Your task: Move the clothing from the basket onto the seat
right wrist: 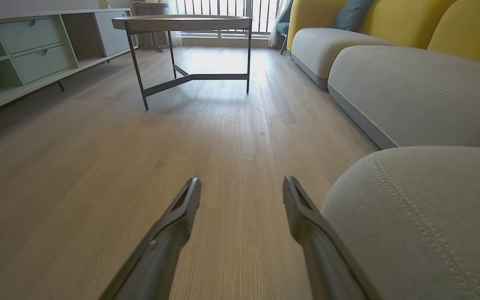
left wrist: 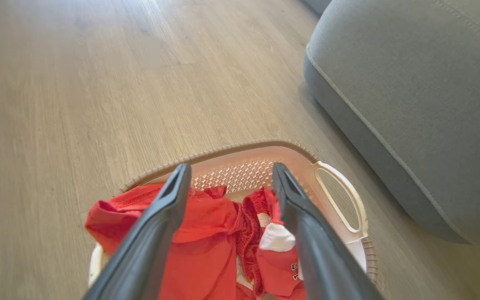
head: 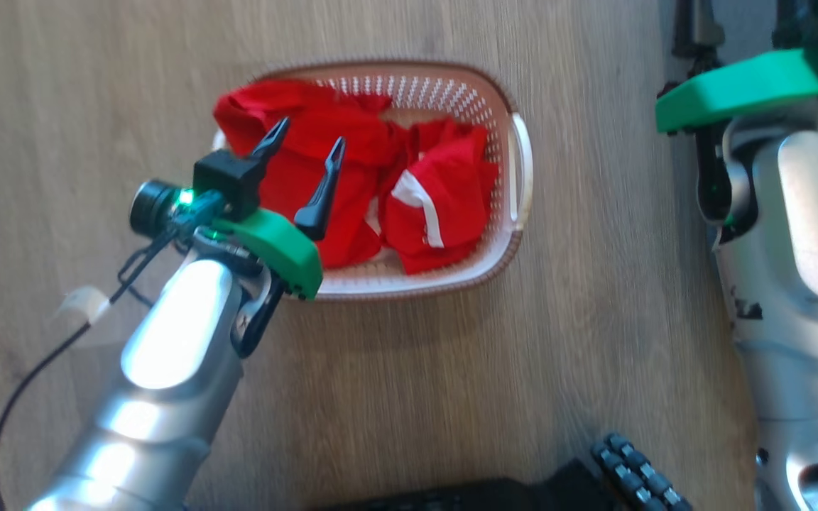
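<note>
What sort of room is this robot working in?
Probably a home living room: a sofa with grey seats and yellow backs, a round coffee table, a low cabinet with drawers, and a basket of red clothing on the wood floor.

**Daylight from a far window (right wrist: 223,8) washes a wood floor (right wrist: 223,125) in an unevenly lit room.**
In the right wrist view the panes glow near white and leave a pale pool of glare under the table (right wrist: 181,23), whose shadow falls toward the camera. Lines bow at the edges, and the right pincer (right wrist: 242,181) softens near the bottom. The head view is slightly smeared and the floor grain blurred, with hot glare on the left forearm (head: 175,341), a soft shadow below the basket (head: 515,170) and the clothing (head: 324,163) a saturated red. In the left wrist view the left pincer (left wrist: 230,168) is blurred close up, and the seat (left wrist: 411,104) is crisp.
</note>
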`<state>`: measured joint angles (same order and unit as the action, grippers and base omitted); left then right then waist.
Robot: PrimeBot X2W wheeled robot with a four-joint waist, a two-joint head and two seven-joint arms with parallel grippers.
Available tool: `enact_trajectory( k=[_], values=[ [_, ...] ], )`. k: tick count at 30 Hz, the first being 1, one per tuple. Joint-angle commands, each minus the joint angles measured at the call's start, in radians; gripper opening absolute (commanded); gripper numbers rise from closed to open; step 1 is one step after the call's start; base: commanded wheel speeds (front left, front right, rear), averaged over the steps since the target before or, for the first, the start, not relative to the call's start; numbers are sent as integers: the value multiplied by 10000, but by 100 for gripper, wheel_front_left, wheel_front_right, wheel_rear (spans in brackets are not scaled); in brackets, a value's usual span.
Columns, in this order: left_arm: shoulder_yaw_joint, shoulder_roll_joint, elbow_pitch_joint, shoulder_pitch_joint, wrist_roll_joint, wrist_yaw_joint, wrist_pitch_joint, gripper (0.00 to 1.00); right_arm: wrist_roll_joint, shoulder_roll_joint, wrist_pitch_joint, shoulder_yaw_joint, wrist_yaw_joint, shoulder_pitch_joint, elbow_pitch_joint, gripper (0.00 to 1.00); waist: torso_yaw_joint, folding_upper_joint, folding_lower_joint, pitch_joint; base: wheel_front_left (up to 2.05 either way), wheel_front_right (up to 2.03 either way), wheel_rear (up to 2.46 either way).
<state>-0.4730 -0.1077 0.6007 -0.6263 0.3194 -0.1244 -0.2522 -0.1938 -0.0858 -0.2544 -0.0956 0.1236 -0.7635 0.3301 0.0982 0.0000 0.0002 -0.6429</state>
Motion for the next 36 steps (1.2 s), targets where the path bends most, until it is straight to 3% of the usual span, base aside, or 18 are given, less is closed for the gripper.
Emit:
enact_trajectory(
  k=[1,18,29,36],
  values=[
    [76,-323,-178,-225,71,-63,-95,100,73,194,-74,-109,71,-118,-374,100,259,0,-2,-602,0,0,0],
    [-3865,-1314,611,-2683,1378,-63,-95,100,-311,352,-74,-486,71,-763,-940,100,1369,0,-2,-2741,0,0,0],
    [-5858,-1578,1197,-4125,1789,-63,-95,100,-1009,354,-74,-699,71,-668,-1105,100,1949,0,-2,-3377,0,0,0],
    [-7024,-1560,2455,-4891,2395,-63,-84,100,-1298,355,-74,-698,71,-530,-1165,100,2258,0,-2,-3639,0,0,0]
  ],
)
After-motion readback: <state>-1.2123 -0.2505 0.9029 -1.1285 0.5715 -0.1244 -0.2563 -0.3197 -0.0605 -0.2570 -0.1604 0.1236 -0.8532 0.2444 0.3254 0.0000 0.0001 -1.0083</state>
